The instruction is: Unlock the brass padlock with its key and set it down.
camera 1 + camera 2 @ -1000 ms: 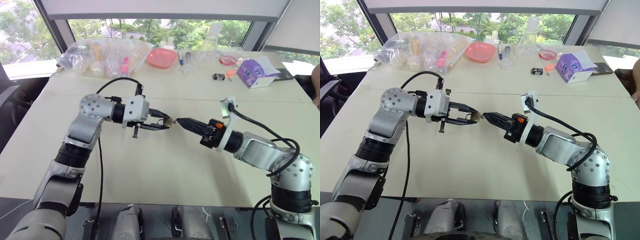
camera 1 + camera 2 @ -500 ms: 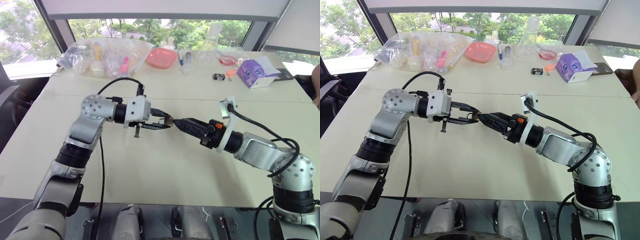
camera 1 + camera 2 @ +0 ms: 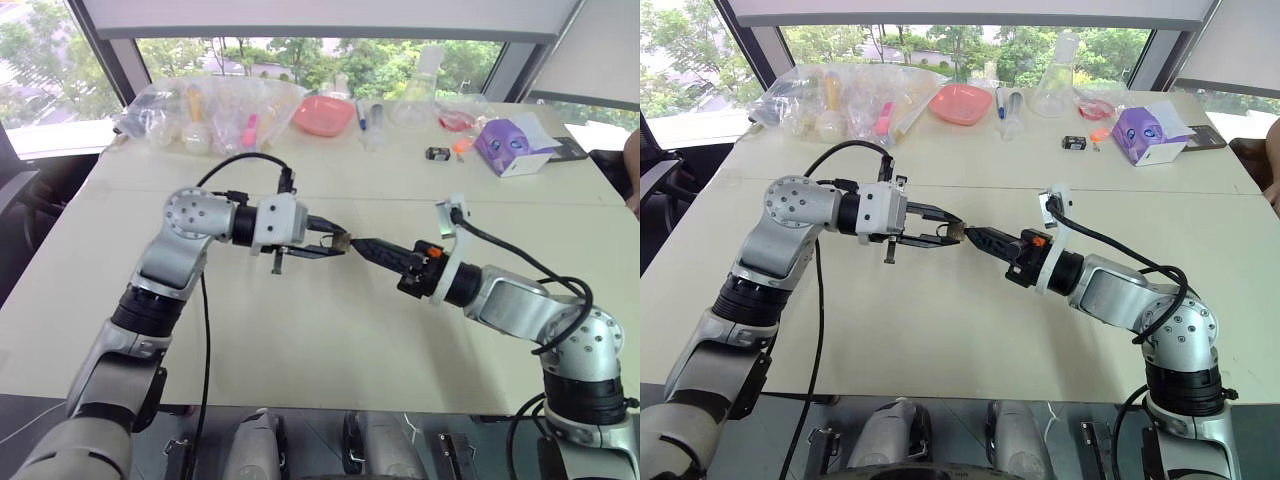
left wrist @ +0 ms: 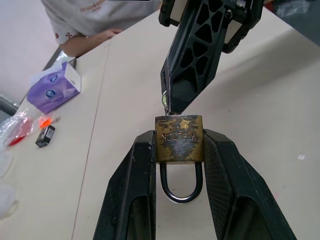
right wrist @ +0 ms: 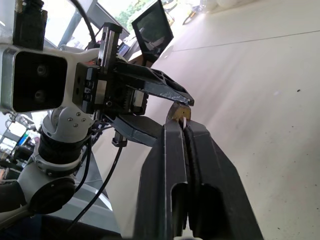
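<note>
Both arms reach inward above the tabletop [image 3: 330, 340], tips nearly meeting. The left end effector [image 4: 179, 150] clamps the brass padlock [image 4: 179, 139] (shackle toward its wrist); the right end effector [image 5: 183, 125] is pinched closed, pointing at it.

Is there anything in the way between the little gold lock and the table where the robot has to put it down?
Nothing visible. The padlock is pinched in the left gripper above a bare patch of table. The right gripper sits shut right at the padlock's far end, not under it.
</note>
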`<action>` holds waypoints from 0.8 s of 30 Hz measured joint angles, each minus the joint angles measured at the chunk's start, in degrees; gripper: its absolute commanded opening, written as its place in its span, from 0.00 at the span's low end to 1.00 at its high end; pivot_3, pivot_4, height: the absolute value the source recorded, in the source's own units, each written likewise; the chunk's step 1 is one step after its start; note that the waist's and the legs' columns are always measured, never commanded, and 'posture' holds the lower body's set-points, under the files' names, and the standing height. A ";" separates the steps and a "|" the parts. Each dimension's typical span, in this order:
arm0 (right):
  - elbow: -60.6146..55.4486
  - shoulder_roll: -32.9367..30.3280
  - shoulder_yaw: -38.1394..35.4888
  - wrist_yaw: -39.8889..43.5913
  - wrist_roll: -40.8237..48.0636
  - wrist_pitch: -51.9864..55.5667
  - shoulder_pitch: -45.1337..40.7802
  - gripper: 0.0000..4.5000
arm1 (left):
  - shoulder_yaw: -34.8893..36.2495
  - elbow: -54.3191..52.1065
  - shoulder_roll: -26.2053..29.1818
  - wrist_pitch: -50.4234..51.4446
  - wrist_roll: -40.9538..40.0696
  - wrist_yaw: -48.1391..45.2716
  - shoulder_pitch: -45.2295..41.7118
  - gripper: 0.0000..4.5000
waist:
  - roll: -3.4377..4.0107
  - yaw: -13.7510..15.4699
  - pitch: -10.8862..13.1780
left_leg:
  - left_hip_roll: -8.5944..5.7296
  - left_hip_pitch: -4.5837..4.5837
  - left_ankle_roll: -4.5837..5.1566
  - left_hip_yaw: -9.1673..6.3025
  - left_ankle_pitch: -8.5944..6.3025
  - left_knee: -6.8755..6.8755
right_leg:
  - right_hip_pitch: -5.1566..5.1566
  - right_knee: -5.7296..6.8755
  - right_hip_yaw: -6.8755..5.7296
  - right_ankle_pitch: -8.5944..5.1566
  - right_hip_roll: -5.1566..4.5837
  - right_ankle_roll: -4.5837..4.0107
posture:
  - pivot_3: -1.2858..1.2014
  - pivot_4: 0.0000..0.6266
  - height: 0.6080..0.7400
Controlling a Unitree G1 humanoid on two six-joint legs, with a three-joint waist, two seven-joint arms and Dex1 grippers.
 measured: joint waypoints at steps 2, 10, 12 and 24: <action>0.26 0.13 -0.04 -1.25 1.71 -0.86 0.19 0.01 | -0.01 0.56 -0.18 -3.04 1.26 0.71 -0.28 0.16 | 0.00 0.02 0.00 | 0.00 0.00 0.00 0.01 0.00 0.00 | 0.00 0.00 0.00 0.00 0.00 0.00 | 0.52 0.24 1.00; 1.61 2.03 1.89 -9.24 11.05 -4.75 2.39 0.01 | 0.01 11.04 -2.44 -26.56 10.41 9.91 -1.16 0.16 | 0.00 0.03 0.00 | 0.01 0.01 0.01 0.02 0.00 -0.01 | 0.00 -0.01 0.00 0.00 0.00 0.00 | 0.52 0.24 1.00; 1.74 2.29 2.75 -11.28 12.91 -5.68 2.79 0.01 | 0.02 13.95 -2.42 -32.27 12.64 12.58 -1.48 0.16 | 0.00 0.00 0.00 | 0.01 0.00 0.01 0.03 0.00 -0.01 | 0.00 -0.01 0.00 0.00 0.00 0.00 | 0.52 0.24 1.00; 0.77 -1.84 2.94 -5.91 5.95 -7.71 2.62 0.51 | -0.04 17.42 -1.60 -35.94 12.38 14.82 -1.81 0.16 | 0.00 0.05 0.00 | 0.02 0.00 0.02 0.04 -0.01 -0.01 | 0.00 -0.03 0.00 0.01 0.00 0.02 | 0.52 0.24 1.00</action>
